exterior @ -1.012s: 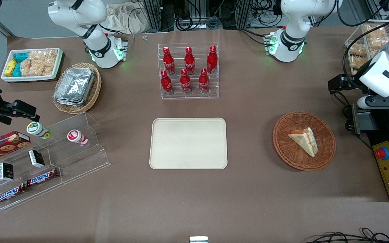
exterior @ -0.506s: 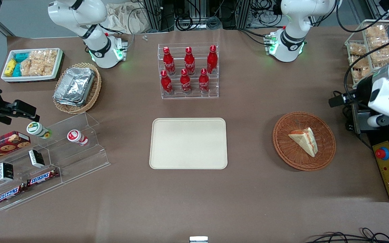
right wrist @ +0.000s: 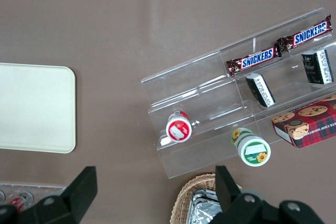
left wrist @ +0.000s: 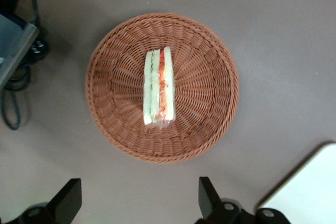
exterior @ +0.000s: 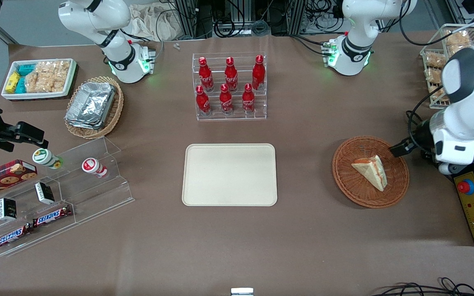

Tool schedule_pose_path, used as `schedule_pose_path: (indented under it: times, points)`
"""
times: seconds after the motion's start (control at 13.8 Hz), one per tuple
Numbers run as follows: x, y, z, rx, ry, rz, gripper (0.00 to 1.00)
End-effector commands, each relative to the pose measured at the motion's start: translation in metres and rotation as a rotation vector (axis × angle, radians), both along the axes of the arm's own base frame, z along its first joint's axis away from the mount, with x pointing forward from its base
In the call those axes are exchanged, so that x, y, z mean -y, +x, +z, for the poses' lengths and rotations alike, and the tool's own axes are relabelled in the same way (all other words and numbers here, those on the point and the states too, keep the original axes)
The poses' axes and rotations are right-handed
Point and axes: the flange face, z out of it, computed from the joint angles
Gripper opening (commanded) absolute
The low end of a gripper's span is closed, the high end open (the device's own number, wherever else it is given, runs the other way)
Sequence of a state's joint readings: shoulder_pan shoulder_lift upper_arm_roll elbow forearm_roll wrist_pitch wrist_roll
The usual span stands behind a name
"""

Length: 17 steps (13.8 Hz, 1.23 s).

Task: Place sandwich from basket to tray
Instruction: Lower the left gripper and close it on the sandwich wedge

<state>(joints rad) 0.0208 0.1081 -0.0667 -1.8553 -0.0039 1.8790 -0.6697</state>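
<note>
Gripper (left wrist: 137,203), fingers apart, hovering beside wicker basket (left wrist: 210,108); jaws should be straddling the sandwich (left wrist: 159,86) faces before descending

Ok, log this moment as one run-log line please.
phase: approach | gripper: open, above table beside basket | sandwich: in basket, untouched | tray: bare

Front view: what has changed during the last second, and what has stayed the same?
The left arm's gripper moved in from the table's edge toward the round reddish-brown wicker basket, now hovering beside it, fingers open, holding nothing. The triangular cream sandwich stayed in the basket; the cream-beige rectangular tray remains bare.
</note>
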Motion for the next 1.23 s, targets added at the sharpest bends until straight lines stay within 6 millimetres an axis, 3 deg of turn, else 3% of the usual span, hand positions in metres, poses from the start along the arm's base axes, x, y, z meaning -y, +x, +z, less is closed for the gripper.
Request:
schedule_pose_path:
  times: [0.0, 0.29, 0.51, 0.8, 0.87, 0.94, 1.16]
  points:
    - [-0.001, 0.001, -0.049, 0.031, 0.002, 0.108, 1.0]
    - [0.007, 0.013, -0.11, 0.013, 0.007, 0.126, 1.0]
    - [0.004, -0.006, -0.16, 0.038, 0.032, 0.1, 1.0]
    - [0.0, -0.018, -0.201, 0.08, 0.023, 0.154, 0.99]
    - [0.0, -0.018, -0.206, 0.077, 0.023, 0.156, 0.72]
    - [0.001, -0.018, -0.208, 0.078, 0.022, 0.154, 0.01]
    - [-0.001, -0.015, -0.206, 0.088, 0.032, 0.147, 0.0]
